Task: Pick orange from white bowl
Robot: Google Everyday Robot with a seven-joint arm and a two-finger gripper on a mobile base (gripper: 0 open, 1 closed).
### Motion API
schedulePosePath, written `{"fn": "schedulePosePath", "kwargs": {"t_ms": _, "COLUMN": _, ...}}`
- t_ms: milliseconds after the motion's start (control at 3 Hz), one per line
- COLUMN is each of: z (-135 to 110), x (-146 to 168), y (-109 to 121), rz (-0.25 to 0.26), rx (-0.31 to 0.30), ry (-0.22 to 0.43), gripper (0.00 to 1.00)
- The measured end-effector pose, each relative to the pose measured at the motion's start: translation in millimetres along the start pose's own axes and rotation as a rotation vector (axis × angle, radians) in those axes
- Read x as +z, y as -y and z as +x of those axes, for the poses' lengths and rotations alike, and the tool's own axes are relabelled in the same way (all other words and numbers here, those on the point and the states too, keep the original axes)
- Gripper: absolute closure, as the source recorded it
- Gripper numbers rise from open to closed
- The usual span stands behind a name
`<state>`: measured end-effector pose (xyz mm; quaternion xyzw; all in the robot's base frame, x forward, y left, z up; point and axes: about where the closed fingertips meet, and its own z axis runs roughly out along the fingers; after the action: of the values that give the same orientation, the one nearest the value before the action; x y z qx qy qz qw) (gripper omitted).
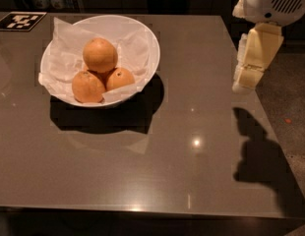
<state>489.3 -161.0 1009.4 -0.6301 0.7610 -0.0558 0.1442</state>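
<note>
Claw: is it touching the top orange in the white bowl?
No, the claw hangs by the table's right edge, well apart from the white bowl and orange.

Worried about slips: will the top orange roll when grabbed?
Probably: the orange is round and rests atop two other oranges, so a nudge may roll it. Its matte peel likely grips well. The pincer hangs well right of it.
</note>
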Motion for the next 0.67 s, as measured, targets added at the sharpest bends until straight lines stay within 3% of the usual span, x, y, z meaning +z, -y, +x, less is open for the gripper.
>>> {"fn": "schedulePosePath", "kwargs": {"t_ms": 333, "z": -34.5, "x": -0.3, "y": 16.3, "rz": 0.021, "rx": -0.054, "ry": 0.039, "gripper": 0.0}}
{"fn": "schedulePosePath", "kwargs": {"t_ms": 667, "z": -85.4, "x": 3.8, "y": 42.0, "rz": 0.047, "rx": -0.124, "ry": 0.069, "gripper": 0.0}}
